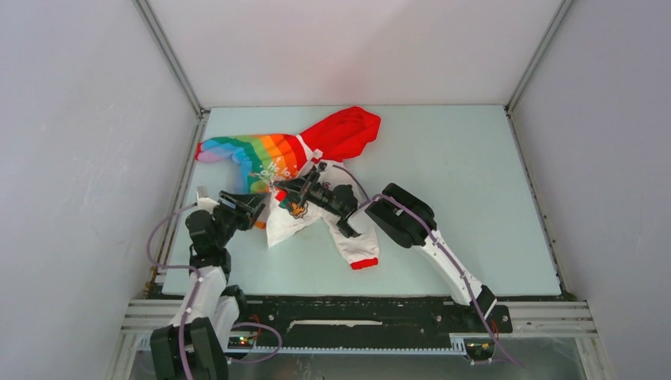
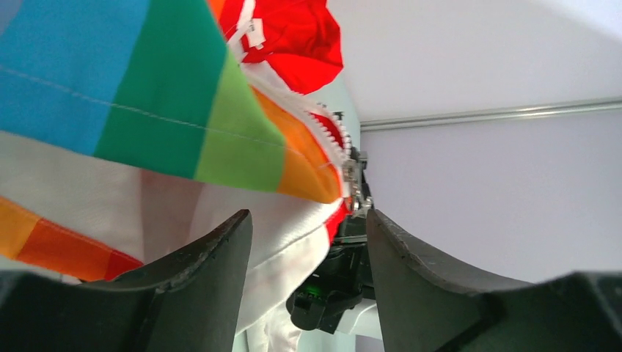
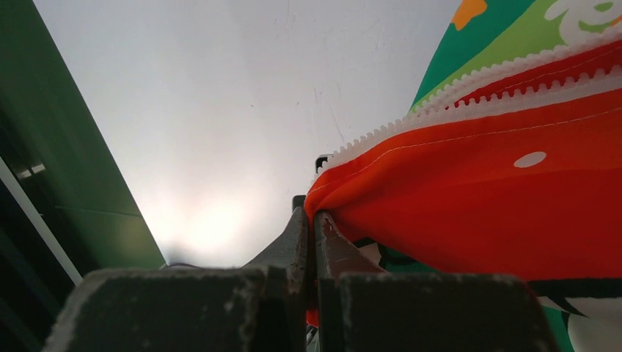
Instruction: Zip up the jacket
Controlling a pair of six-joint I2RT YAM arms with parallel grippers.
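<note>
The jacket (image 1: 273, 162) lies on the table, with its red hood (image 1: 348, 131) at the back, its rainbow half (image 1: 245, 154) to the left and its white printed half (image 1: 297, 214) nearer me. My right gripper (image 1: 281, 188) is shut on the jacket's red bottom edge (image 3: 440, 191) beside the white zipper teeth (image 3: 477, 88); its fingertips (image 3: 314, 216) are pressed together on the cloth. My left gripper (image 1: 255, 207) is open. In the left wrist view its fingers (image 2: 220, 257) stand wide apart under the lifted hem (image 2: 293, 169), with white cloth hanging between them. The metal zipper slider (image 2: 352, 183) sits at the hem's corner.
A white sleeve with a red cuff (image 1: 364, 263) trails toward the near edge. The right arm (image 1: 411, 222) lies across the table's middle. White enclosure walls stand on three sides. The pale table (image 1: 459, 174) is bare to the right of the jacket.
</note>
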